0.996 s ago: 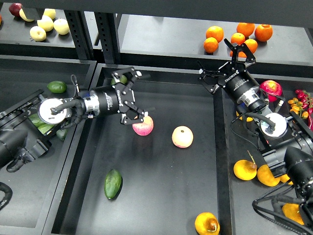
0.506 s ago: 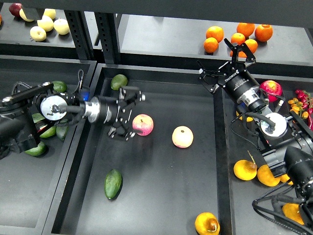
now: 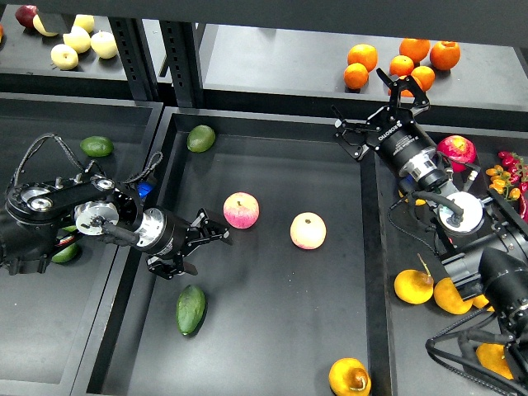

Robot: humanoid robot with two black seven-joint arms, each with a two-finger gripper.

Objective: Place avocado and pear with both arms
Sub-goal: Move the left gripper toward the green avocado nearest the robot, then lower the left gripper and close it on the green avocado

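Left gripper (image 3: 198, 247) has dropped from the apple (image 3: 241, 210) toward the avocado (image 3: 190, 309).

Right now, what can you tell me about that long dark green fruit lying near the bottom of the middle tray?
The elongated, smooth dark-green avocado lies flat on the floor of the black centre tray, near its lower left corner, its long axis nearly upright in the head view. Its skin looks glossy and unbroken. Nothing touches it; the left claw hangs open just above it, fingers spread.
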